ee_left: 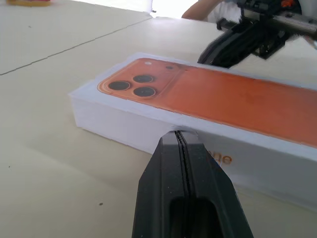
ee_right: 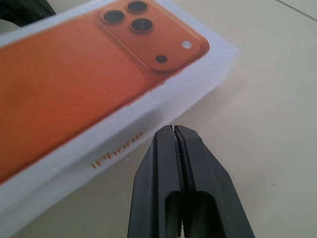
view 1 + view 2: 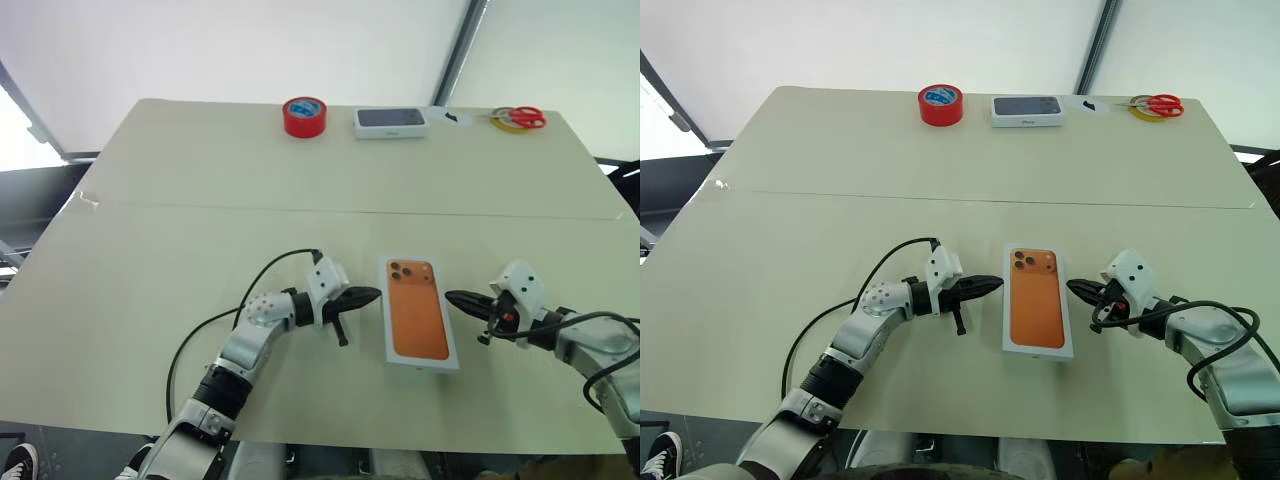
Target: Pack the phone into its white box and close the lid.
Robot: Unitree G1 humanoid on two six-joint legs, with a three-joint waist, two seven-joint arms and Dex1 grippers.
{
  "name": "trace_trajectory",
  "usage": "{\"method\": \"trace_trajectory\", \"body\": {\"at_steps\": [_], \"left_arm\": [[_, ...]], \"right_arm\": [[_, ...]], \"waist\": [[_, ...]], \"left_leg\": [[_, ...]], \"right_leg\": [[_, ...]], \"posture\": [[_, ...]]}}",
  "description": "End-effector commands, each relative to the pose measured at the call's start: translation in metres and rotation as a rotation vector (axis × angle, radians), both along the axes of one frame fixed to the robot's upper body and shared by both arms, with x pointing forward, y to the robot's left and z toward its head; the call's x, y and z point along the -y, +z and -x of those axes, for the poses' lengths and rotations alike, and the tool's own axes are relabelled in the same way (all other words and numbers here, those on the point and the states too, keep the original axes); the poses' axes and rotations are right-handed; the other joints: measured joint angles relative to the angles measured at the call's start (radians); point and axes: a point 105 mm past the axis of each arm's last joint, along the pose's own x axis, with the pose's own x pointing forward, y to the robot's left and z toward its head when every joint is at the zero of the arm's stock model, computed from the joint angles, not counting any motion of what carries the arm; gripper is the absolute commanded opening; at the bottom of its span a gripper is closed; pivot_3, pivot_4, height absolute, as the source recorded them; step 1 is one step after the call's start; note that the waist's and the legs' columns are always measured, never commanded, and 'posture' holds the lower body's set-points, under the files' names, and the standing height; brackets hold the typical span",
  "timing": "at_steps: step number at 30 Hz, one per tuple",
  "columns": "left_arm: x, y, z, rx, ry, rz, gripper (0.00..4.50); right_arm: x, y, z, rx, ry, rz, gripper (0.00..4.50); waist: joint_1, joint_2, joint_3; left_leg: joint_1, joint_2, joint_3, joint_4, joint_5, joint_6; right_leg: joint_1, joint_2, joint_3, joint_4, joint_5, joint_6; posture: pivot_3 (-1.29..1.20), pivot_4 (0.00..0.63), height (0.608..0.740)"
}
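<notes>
Left eye view shows the lid (image 3: 418, 312), with its orange phone picture facing up, seated over the white box so the pack lies closed and flat on the pale worktop (image 3: 200, 200), near the front edge. The left gripper (image 3: 372, 295) has its two black fingers pressed together, holding nothing, with the tips at the pack's left long side. The right gripper (image 3: 453, 298) is likewise closed and empty, its tips just beside the right long side. Along the far edge sit a red tape roll (image 3: 304, 116), a white box with dark grey top (image 3: 390, 121) and red-handled scissors (image 3: 520, 118).
</notes>
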Motion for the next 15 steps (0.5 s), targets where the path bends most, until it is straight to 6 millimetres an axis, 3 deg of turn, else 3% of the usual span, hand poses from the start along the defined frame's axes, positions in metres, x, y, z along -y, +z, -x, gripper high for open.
{"method": "trace_trajectory", "body": {"at_steps": [1, 3, 6, 8, 11, 13, 15], "left_arm": [[0.002, 0.009, -0.001, -0.01, 0.003, 0.041, 0.0], [-0.002, 0.013, -0.005, -0.006, 0.015, 0.049, 0.0], [-0.008, 0.025, -0.014, 0.002, 0.05, 0.09, 0.0], [-0.004, 0.038, -0.021, -0.024, 0.063, 0.135, 0.0], [0.013, 0.055, -0.032, -0.053, 0.063, 0.159, 0.0], [0.027, 0.061, -0.035, -0.006, 0.046, 0.147, 0.0], [0.04, 0.054, -0.035, -0.004, 0.012, 0.094, 0.0]], "right_arm": [[-0.001, 0.007, -0.004, 0.044, 0.033, 0.044, 0.06], [-0.001, 0.006, -0.003, 0.046, 0.039, 0.046, 0.06], [0.003, 0.021, -0.01, 0.095, 0.001, -0.03, 0.06], [0.008, 0.042, -0.02, 0.141, -0.043, -0.147, 0.06], [-0.003, 0.063, -0.016, 0.154, 0.009, -0.314, 0.06], [-0.019, 0.059, -0.006, 0.103, 0.099, -0.324, 0.06], [-0.035, 0.041, 0.009, 0.052, 0.201, -0.235, 0.06]], "waist": [[0.0, 0.0, 0.0], [0.001, 0.0, 0.0], [0.0, 0.0, 0.0], [0.0, 0.0, 0.0], [0.005, 0.0, 0.0], [0.009, 0.0, 0.0], [0.006, 0.0, 0.0]], "left_leg": [[0.0, 0.0, 0.0, 0.0, 0.0, 0.0], [0.0, 0.0, 0.0, 0.0, 0.0, 0.0], [0.0, 0.0, 0.0, 0.0, 0.0, 0.0], [0.0, 0.0, 0.0, 0.0, 0.0, 0.0], [0.0, 0.0, -0.001, 0.001, 0.0, -0.001], [0.0, -0.001, -0.002, 0.002, 0.0, -0.001], [0.0, -0.001, -0.002, 0.001, 0.0, 0.0]], "right_leg": [[0.0, 0.0, 0.0, 0.0, 0.0, 0.0], [0.0, 0.0, 0.0, 0.0, 0.0, 0.0], [0.0, 0.0, 0.0, 0.0, 0.0, 0.0], [0.0, 0.0, 0.0, 0.0, 0.0, 0.0], [0.001, 0.0, -0.001, 0.0, 0.0, 0.0], [0.002, 0.0, -0.002, 0.0, 0.0, 0.0], [0.003, 0.0, -0.002, -0.002, 0.0, 0.0]], "posture": [[0.0, 0.15, 0.73], [0.0, 0.15, 0.73], [0.0, 0.15, 0.73], [0.0, 0.15, 0.73], [0.0, 0.15, 0.73], [0.0, 0.15, 0.73], [0.0, 0.15, 0.73]]}}
